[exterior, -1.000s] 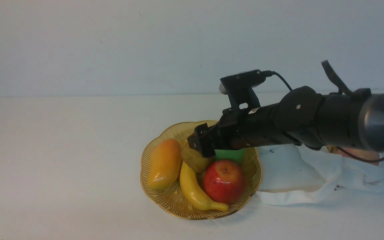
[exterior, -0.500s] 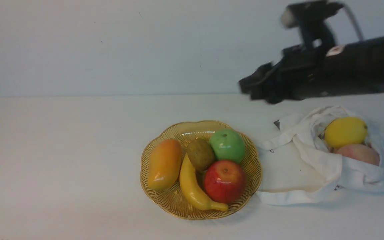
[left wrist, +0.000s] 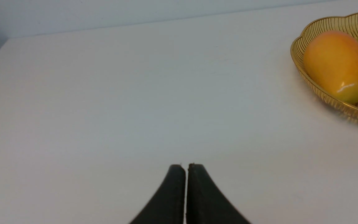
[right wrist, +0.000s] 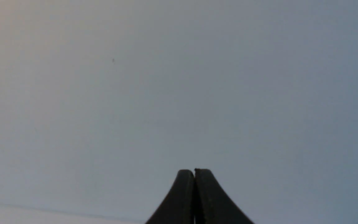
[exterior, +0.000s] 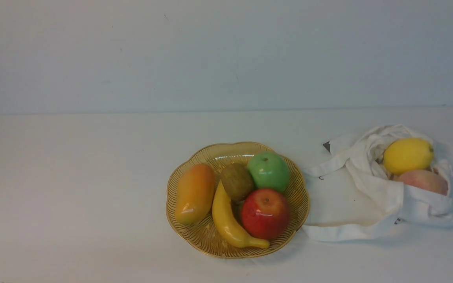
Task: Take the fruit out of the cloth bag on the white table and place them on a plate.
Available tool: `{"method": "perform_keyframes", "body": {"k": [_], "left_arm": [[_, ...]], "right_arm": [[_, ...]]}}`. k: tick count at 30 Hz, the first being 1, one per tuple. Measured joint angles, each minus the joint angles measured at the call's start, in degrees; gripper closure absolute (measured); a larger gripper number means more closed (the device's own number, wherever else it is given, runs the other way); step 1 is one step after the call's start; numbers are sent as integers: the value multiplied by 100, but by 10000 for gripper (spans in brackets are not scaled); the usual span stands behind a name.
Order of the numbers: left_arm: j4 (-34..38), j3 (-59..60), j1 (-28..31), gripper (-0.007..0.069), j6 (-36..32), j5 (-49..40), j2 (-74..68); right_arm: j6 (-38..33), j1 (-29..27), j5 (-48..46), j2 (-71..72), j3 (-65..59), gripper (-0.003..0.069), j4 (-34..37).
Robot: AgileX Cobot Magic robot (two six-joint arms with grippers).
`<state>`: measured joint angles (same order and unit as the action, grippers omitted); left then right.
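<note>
one white table, plain pale wall behind

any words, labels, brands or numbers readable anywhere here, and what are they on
No text can be read in any view.
On the cloth bag, a tiny printed mark, shaped a bit like a "c": too small to read for sure.
The dark tag at the bag's far edge: no legible print.
The small tag at the bag's near edge: too small to read.
The plate: no lettering visible.
</note>
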<state>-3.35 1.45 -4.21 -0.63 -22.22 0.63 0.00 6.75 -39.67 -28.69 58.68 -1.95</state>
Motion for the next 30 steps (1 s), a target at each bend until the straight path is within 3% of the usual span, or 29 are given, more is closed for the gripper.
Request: {"method": "perform_keyframes", "body": {"k": [6, 14, 23, 30], "left_arm": [[0, 0, 0, 632, 0, 0, 0], [0, 0, 0, 632, 0, 0, 0], [0, 0, 0, 632, 0, 0, 0], [0, 0, 0, 632, 0, 0, 0]], "right_arm": [[746, 0, 1031, 1721, -1297, 671, -84], [987, 0, 2073, 2164, -2562, 671, 129], [987, 0, 1977, 2164, -3013, 671, 70], [987, 0, 1762, 2171, -3384, 671, -679]]}}
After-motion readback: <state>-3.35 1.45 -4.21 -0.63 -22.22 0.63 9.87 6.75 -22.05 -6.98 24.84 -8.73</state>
